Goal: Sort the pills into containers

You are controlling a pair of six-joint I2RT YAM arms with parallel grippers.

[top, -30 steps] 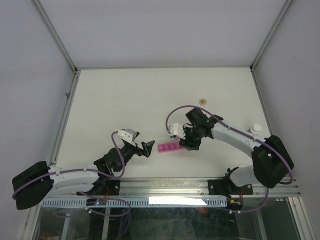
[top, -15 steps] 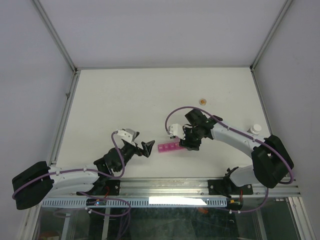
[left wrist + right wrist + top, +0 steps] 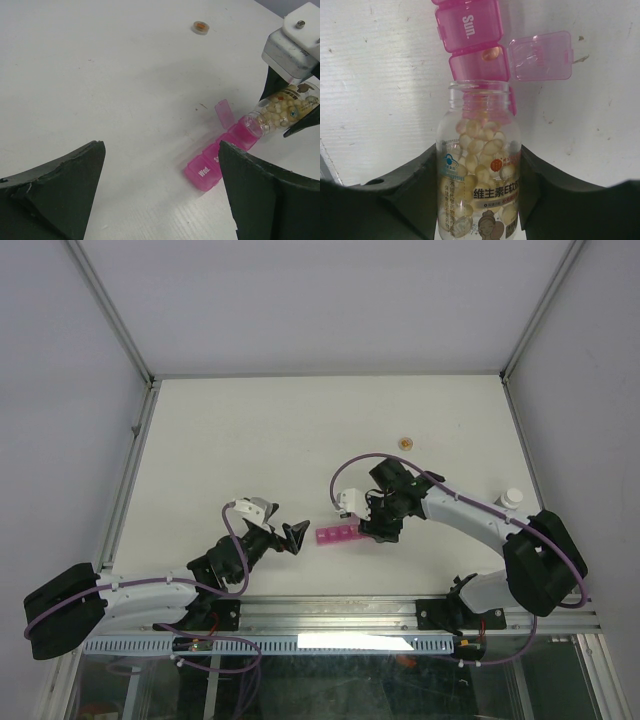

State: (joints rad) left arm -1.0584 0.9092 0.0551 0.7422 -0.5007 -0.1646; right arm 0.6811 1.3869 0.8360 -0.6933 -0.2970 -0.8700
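The right gripper (image 3: 479,170), part-closed around the tipped bottle (image 3: 480,125) whose mouth meets the open end cell of the containers (image 3: 470,22) lying between the arms, should tilt gently, since one pill (image 3: 491,53) seemingly sits inside; the left gripper (image 3: 161,150) gapes empty.

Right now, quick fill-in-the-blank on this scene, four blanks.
1. The right claw is shut on the pill bottle, whose cap is ___.
2. The left claw is open and holds ___.
3. One compartment of the magenta organizer, with a pill in it, has its lid ___.
4. The compartment beside it, away from the bottle, reads ___.
Missing: off; nothing; open; Sun.
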